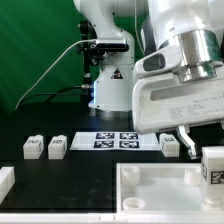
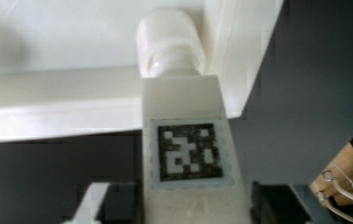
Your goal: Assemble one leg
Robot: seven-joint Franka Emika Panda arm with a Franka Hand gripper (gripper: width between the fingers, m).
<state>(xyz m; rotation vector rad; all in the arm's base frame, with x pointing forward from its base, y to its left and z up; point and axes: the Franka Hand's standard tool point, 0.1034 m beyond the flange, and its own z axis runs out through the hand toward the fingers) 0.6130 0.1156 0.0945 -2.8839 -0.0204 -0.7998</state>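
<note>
My gripper (image 1: 212, 158) is shut on a leg (image 1: 214, 167), a stubby white block with a black-and-white tag, and holds it upright over the right end of the large white panel (image 1: 150, 190). In the wrist view the leg (image 2: 191, 140) sits between the dark fingers (image 2: 111, 202) of my gripper (image 2: 191, 206). Its rounded end (image 2: 169, 45) lies at the panel's raised rim (image 2: 84, 85). I cannot tell whether it touches the panel. Three more legs lie on the black table: two at the exterior view's left (image 1: 33, 147) (image 1: 58, 147) and one (image 1: 170, 145) behind the panel.
The marker board (image 1: 117, 140) lies flat on the table behind the panel. A white block (image 1: 5, 181) sits at the exterior view's left edge. The robot's base (image 1: 108, 85) stands at the back with cables beside it.
</note>
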